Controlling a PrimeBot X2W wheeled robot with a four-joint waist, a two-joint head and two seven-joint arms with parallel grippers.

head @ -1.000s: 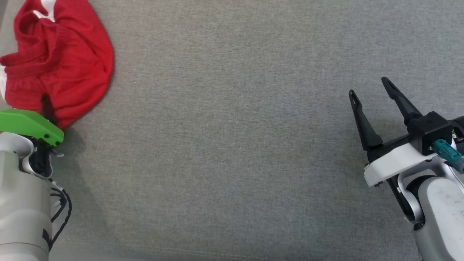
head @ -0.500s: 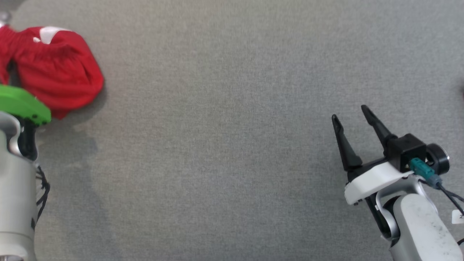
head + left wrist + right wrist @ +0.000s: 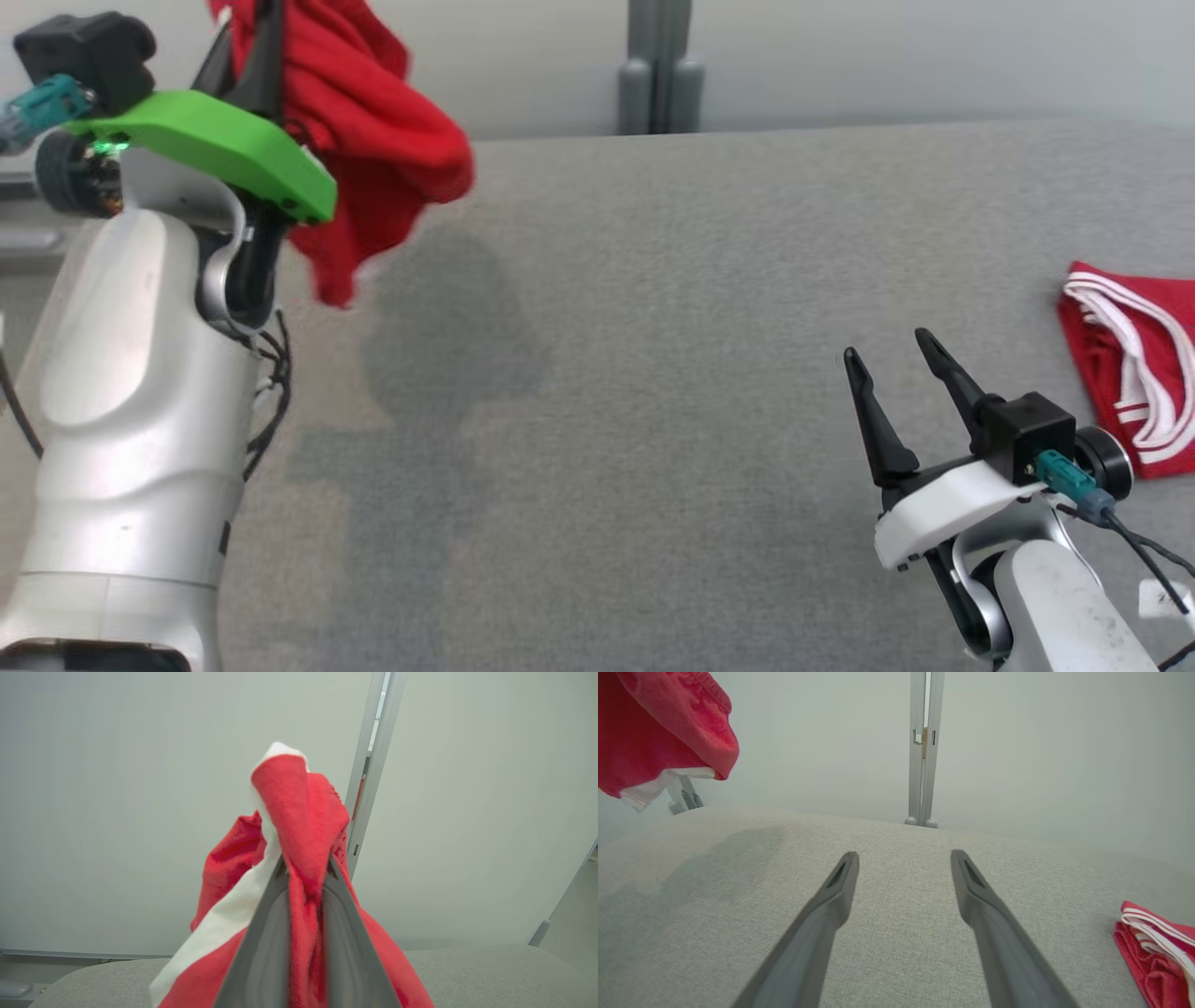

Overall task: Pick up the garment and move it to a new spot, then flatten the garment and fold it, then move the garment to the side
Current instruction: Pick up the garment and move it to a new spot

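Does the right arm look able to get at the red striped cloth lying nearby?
Probably yes: the right gripper is open and empty, and only bare grey surface lies between it and the striped cloth.

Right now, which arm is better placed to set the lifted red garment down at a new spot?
Left. The left hand is shut on the red garment, which hangs above the grey surface. The right hand is open and empty, low near another red cloth.

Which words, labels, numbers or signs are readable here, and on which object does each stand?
None can be read.
On the white tag at the right arm's cable: too small to read.
On the hanging red garment and the lying red garment: white stripes, no lettering visible.
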